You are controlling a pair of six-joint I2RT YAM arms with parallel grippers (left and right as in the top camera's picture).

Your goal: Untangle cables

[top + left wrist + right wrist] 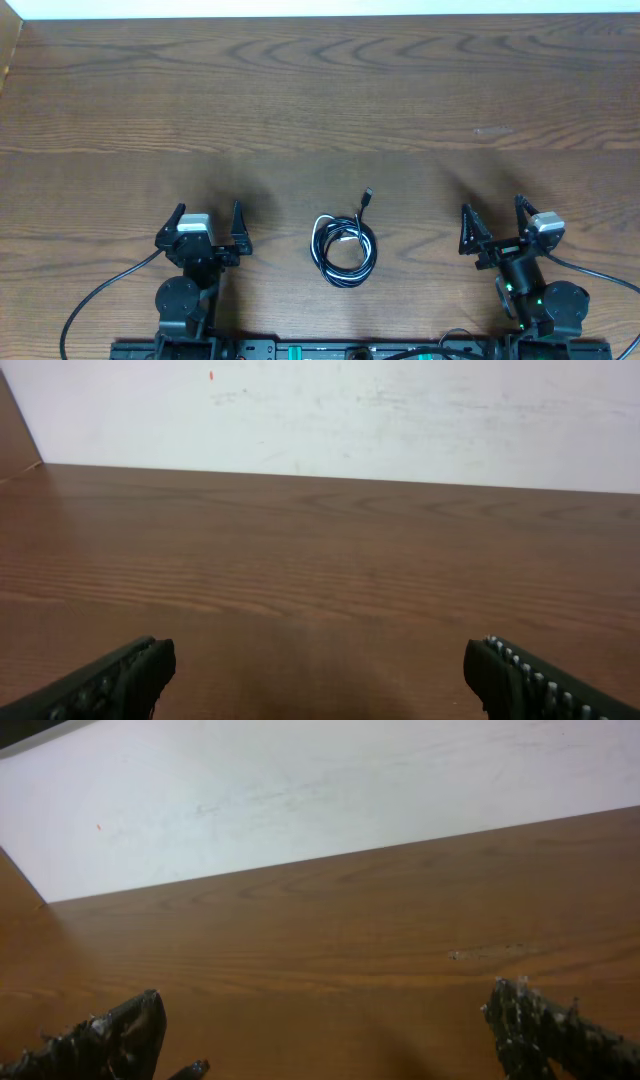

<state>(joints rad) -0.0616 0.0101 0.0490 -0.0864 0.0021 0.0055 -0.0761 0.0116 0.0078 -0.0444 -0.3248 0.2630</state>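
Two robot arms sit at the near edge of a wood-grain table [320, 100], their bases fixed to a dark mounting rail [300, 351] seen from overhead. A thick black arm cable [95, 295] trails off the left gripper toward the table edge, and another [600, 275] runs off the right.

The left gripper [208, 222] is held well above the wood with its jaws spread wide, released. In the left wrist view its two dark ribbed fingers [115, 680] frame only bare tabletop. The right gripper [493, 220] is likewise released, jaws parted and turned slightly toward the centre. In the right wrist view its fingers [120, 1035] also bracket plain wood.

Between the two grippers, and well apart from each, lie the cables [322, 255]. They form one loose coil of thin black cord with a pale strand crossing inside the loop, flat on the table near the front centre. One black end leads out of the coil away from the arms and stops in a small plug connector [368, 193].

Farther out on the right side, a faint pale scuff [492, 130] marks the wood. The table ends at a white wall [400, 410].
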